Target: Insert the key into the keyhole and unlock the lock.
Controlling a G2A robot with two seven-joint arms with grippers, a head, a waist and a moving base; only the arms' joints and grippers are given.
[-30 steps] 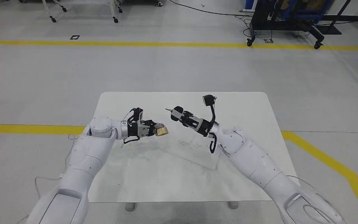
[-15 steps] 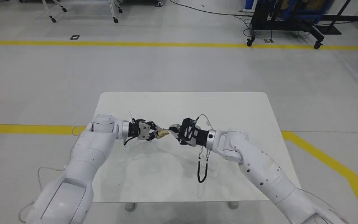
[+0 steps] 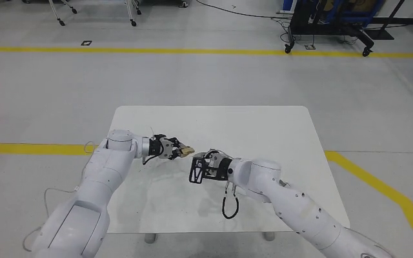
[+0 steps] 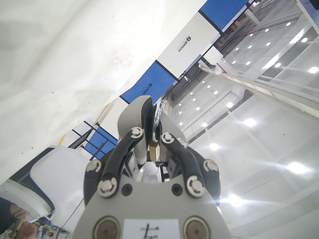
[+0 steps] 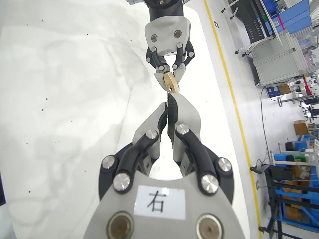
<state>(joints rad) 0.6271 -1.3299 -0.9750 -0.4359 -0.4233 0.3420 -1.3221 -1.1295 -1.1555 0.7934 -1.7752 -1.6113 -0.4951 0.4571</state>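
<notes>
A brass padlock (image 3: 187,151) hangs above the middle of the white table (image 3: 271,126), with my left gripper (image 3: 180,150) shut on it. In the right wrist view the padlock (image 5: 171,85) faces me, keyhole end forward, between the left gripper's fingers (image 5: 159,77). The left wrist view shows its silver shackle (image 4: 157,115) sticking out past the pads. My right gripper (image 5: 171,98) is shut, its tips just short of the keyhole. The key is pinched between the pads and almost wholly hidden. From above, the right gripper (image 3: 193,173) sits slightly nearer the front edge than the padlock.
A black cable loop (image 3: 227,205) dangles from the right forearm over the table's front half. Dark specks dot the tabletop (image 5: 44,98). Beyond the table lie grey floor, a yellow line (image 3: 193,50) and a black cart (image 3: 335,29).
The right arm swung down from the table's far side toward the front, bringing its gripper tips up to the padlock's keyhole end. The left gripper turned in place, still holding the padlock.
</notes>
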